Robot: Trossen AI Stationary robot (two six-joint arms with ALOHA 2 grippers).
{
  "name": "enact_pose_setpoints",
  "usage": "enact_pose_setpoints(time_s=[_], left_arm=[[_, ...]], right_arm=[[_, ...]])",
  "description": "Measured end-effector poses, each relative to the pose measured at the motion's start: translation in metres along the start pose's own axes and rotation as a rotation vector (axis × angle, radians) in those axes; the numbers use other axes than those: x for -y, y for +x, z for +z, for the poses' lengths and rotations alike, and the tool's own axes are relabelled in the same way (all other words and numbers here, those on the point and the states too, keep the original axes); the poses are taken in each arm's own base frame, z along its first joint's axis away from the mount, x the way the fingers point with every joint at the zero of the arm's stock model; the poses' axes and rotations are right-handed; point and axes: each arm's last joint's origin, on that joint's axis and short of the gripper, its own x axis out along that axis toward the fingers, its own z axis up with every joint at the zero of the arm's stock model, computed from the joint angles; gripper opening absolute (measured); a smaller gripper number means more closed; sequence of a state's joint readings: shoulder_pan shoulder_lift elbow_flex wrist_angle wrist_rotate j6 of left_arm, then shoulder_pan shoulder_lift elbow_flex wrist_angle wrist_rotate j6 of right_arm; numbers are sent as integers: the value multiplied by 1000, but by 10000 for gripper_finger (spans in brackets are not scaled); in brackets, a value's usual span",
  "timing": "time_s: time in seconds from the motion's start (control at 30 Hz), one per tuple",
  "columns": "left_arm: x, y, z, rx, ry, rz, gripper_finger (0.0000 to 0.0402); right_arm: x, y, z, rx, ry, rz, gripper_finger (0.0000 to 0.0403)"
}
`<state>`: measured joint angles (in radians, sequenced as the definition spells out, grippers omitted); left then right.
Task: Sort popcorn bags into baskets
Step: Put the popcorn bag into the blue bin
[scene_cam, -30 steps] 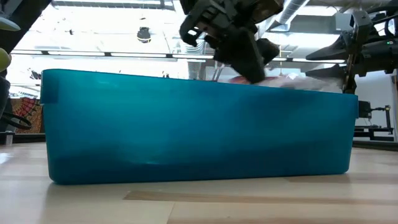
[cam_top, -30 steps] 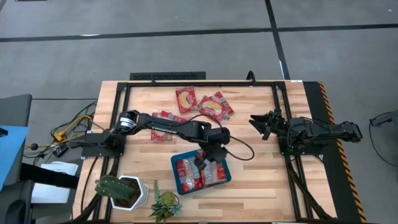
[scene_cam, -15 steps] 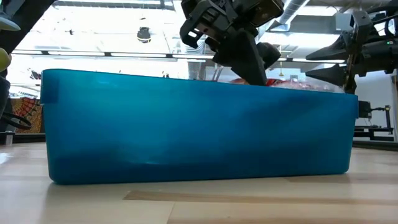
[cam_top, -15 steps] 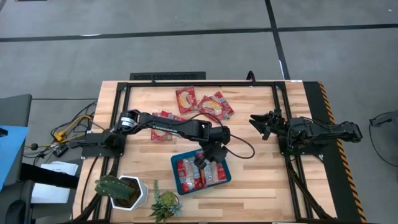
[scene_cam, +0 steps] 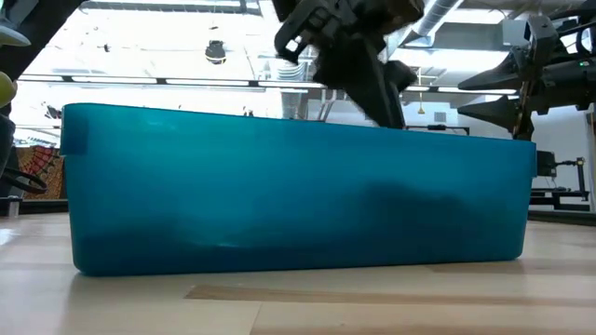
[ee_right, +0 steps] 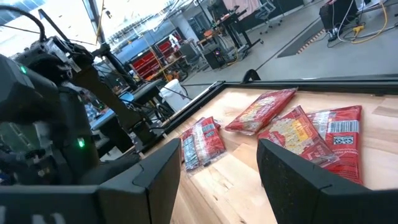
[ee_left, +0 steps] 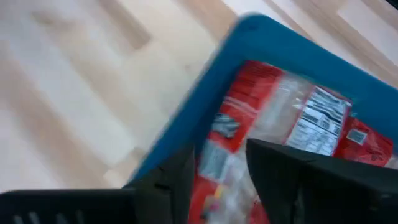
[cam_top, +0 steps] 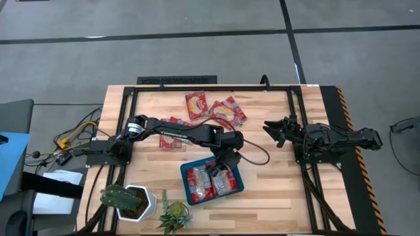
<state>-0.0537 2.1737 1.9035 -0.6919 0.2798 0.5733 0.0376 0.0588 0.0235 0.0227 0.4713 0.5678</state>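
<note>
Popcorn bags (cam_top: 214,108) lie on the wooden table (cam_top: 262,196), grey floor (cam_top: 197,59) beyond.

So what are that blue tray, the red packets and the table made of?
The blue tray looks like smooth, slightly see-through plastic: dim shapes show through its wall. The red packets seem to be glossy printed film, crinkled with clear ends. The table looks like pale wooden planks with visible grain.

Left claw (cam_top: 215,172) fills tray (cam_top: 186,196) – bare wood betw tray & right claw (cam_top: 270,131).
</note>
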Motion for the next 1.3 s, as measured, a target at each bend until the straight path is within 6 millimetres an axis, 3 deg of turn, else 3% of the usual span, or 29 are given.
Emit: enact_pose_setpoints(time_s=[0.13,0.23,0.37,0.53,0.77,1.07,1.3], left_arm=[[-21,-44,14,-5,-40,196,156],[-42,-73,14,-32,-121,373,163],[-69,-99,-2,-78,-184,464,169],[-106,-117,-38,-94,-225,488,176],[-157,-117,-99,-142,-270,534,181],[-183,-85,-153,-242,-280,463,181],[-193,-79,-180,-267,-289,422,181]], right_arm=[[0,0,0,3,2,1,234],[0,0,0,3,2,2,234],[0,0,1,5,3,3,234],[0,0,0,5,3,2,234],[0,0,0,2,2,2,234],[0,0,0,1,1,0,234],[0,0,0,1,1,-1,234]])
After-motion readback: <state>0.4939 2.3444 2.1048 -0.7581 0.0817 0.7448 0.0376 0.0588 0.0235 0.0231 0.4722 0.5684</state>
